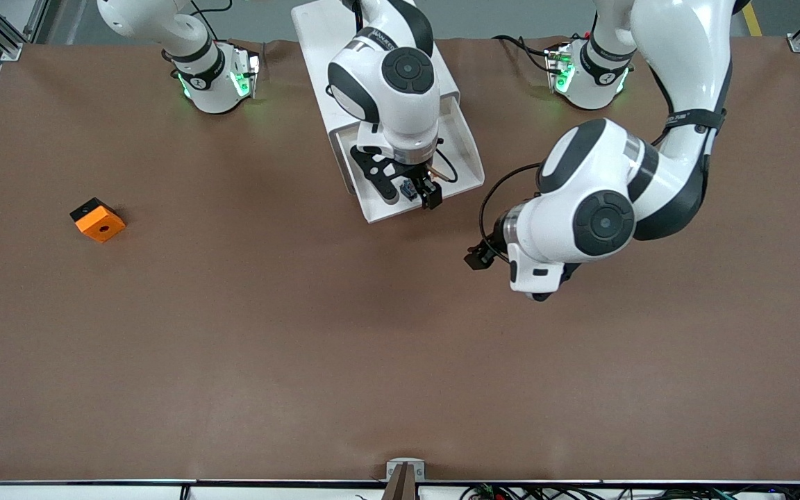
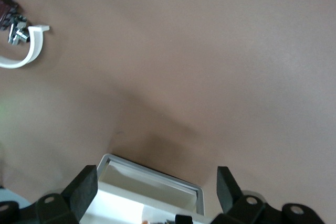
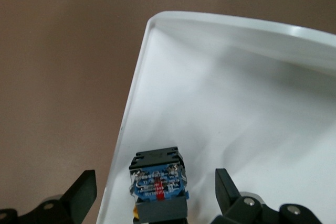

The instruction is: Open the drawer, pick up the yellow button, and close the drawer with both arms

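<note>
Right gripper point(image 1: 419, 192) is down inside the open drawer point(image 1: 466, 149), jaws spread wide, nothing clamped. In the right wrist view the button point(image 3: 157, 182) sits between the two fingers point(image 3: 79, 195), lying on the white drawer floor close to one side wall; blue-and-black body with metal terminals faces the camera, a bit of yellow shows at its lower edge. Can't tell whether either finger touches it. In the front view the button point(image 1: 407, 190) is only partly visible as a small blue piece just beside the black fingers, at the end of the drawer nearest the front camera.

The drawer is pulled out of the white cabinet point(image 1: 344, 48), which stands between the two arm bases, and it juts toward the front camera at a slant.

Left gripper point(image 1: 487, 251) hangs over bare worktop point(image 1: 303, 347) just off the drawer's corner toward the left arm's end, jaws fully apart, holding nothing. Its wrist view shows a drawer corner point(image 2: 152, 179) between its fingers point(image 2: 84, 187), and, well apart on the brown surface, a white curved piece point(image 2: 29, 51) with small dark clip parts point(image 2: 13, 22) at one end.

Orange block with a black hole point(image 1: 98, 220) sits on the worktop toward the right arm's end, well apart from the drawer, a little nearer the front camera than the drawer.
</note>
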You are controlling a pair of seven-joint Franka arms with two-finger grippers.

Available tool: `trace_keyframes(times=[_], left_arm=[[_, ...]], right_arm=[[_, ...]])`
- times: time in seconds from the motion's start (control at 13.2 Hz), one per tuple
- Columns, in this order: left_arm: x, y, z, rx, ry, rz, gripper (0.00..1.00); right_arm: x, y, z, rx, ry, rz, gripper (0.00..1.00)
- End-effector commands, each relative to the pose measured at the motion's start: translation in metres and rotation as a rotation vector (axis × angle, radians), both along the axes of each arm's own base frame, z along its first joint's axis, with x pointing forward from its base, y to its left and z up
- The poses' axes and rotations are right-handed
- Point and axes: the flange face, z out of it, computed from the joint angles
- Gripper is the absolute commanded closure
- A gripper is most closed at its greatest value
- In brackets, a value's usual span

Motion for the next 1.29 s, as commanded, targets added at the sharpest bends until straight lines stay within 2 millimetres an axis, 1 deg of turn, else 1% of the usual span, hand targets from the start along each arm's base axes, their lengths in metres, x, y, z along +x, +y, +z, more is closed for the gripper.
trace_keyframes(times=[0.0,0.15,0.3,0.38,0.53,0.61,0.68,0.84,0.99,1.06,1.14,1.22], left_arm=[[-0.004,0.005,-0.024,-0.009,-0.041,-0.045,0.00],[-0.015,0.005,-0.039,-0.012,-0.080,-0.036,0.00],[-0.035,0.006,-0.047,-0.020,-0.116,-0.078,0.00],[-0.043,0.009,-0.050,-0.023,-0.127,-0.109,0.00],[-0.052,0.011,-0.056,-0.024,-0.129,-0.143,0.00],[-0.056,0.007,-0.057,-0.026,-0.127,-0.150,0.00],[-0.058,0.007,-0.060,-0.025,-0.129,-0.150,0.00],[-0.061,0.007,-0.061,-0.025,-0.127,-0.151,0.00],[-0.061,0.007,-0.062,-0.024,-0.126,-0.151,0.00],[-0.063,0.007,-0.064,-0.022,-0.122,-0.153,0.00],[-0.063,0.007,-0.065,-0.020,-0.120,-0.154,0.00],[-0.066,0.005,-0.069,-0.019,-0.115,-0.159,0.00]], right_arm=[[0.002,0.004,0.004,0.000,-0.014,0.048,0.00],[0.002,0.004,0.004,0.000,-0.014,0.048,0.00],[0.002,0.004,0.004,-0.001,-0.015,0.055,0.00],[0.002,0.004,0.004,-0.001,-0.015,0.054,0.00],[0.001,0.004,0.004,-0.001,-0.013,0.059,0.00],[0.002,0.003,0.005,0.003,-0.014,0.070,0.10],[0.002,0.003,0.005,0.004,-0.013,0.080,0.22],[0.002,0.003,0.005,0.005,-0.012,0.080,0.30],[0.002,0.003,0.006,0.006,-0.011,0.079,0.33],[0.002,0.003,0.006,0.006,-0.011,0.079,0.38],[0.002,0.003,0.006,0.006,-0.011,0.079,0.41],[0.002,0.003,0.006,0.006,-0.011,0.079,0.47]])
